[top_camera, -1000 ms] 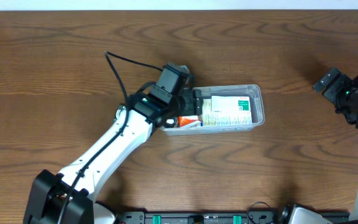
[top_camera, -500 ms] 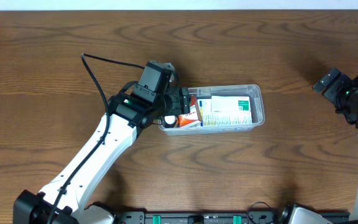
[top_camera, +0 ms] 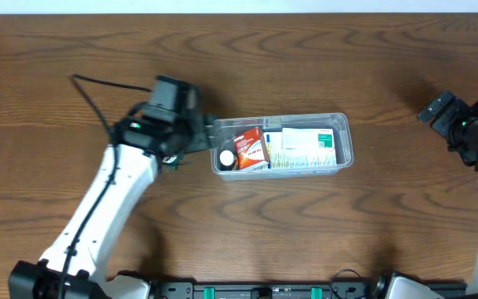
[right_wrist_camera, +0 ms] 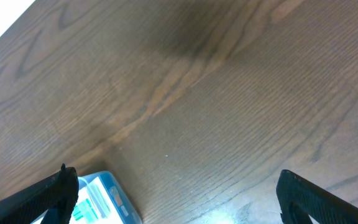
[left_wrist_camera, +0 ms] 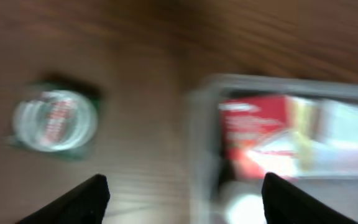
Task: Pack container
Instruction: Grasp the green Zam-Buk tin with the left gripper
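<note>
The clear plastic container point(top_camera: 346, 141) sits mid-table and holds a red box point(top_camera: 251, 147), a white-and-green box point(top_camera: 307, 148) and a small round white-topped item point(top_camera: 226, 158). My left gripper point(top_camera: 205, 133) is open and empty, just outside the container's left end. The left wrist view is blurred. It shows the open jaws point(left_wrist_camera: 185, 193) over the tub's left wall point(left_wrist_camera: 197, 149), with the red box point(left_wrist_camera: 253, 134) inside. My right gripper point(top_camera: 432, 110) is open and empty at the far right, well away from the container; its jaws point(right_wrist_camera: 178, 186) hang over bare wood.
A small round clear-lidded item on a green base point(left_wrist_camera: 55, 121) lies on the table left of the tub, and shows under my left arm from overhead point(top_camera: 176, 164). The white-and-green box lies well to the left of the right gripper. The table's far edge runs along the top.
My left gripper has pulled back leftward out of the container's left end. The red box stays in the tub, now uncovered. The right arm has not moved.
</note>
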`<move>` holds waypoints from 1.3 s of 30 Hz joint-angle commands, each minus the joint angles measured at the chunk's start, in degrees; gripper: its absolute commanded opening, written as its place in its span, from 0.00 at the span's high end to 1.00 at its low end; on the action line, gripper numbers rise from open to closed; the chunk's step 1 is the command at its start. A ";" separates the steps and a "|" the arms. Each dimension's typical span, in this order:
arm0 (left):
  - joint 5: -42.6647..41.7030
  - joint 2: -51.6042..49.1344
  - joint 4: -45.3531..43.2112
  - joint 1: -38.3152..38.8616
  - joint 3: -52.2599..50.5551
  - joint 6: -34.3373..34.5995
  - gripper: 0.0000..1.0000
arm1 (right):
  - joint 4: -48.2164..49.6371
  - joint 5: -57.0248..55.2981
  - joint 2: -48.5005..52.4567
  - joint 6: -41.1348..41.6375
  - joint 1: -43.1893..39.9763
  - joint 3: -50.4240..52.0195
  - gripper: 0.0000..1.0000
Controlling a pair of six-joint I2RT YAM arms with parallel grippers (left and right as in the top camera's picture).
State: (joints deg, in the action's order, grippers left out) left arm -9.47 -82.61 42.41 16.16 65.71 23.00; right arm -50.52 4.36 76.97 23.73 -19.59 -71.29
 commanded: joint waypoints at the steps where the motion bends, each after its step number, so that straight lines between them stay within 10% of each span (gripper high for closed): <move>1: 6.16 -0.92 3.02 -5.90 1.16 -4.59 0.20 | -0.04 0.17 -0.57 0.68 -0.26 -0.26 0.01; 15: 6.14 -17.84 1.55 -12.24 1.16 -40.19 0.23 | -0.04 0.20 -0.57 0.68 -0.26 -0.26 0.01; 30: 6.10 -25.42 -1.01 -12.24 1.16 -38.12 0.23 | -0.09 0.20 -0.57 0.68 -0.26 -0.26 0.01; 39: 6.14 -25.03 0.11 -12.24 1.20 -38.14 0.46 | -0.07 0.17 -0.57 0.66 -0.26 -0.26 0.01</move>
State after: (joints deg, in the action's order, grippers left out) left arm -4.03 -107.44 41.82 4.16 65.93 -15.07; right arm -50.52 4.36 76.97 23.73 -19.59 -71.29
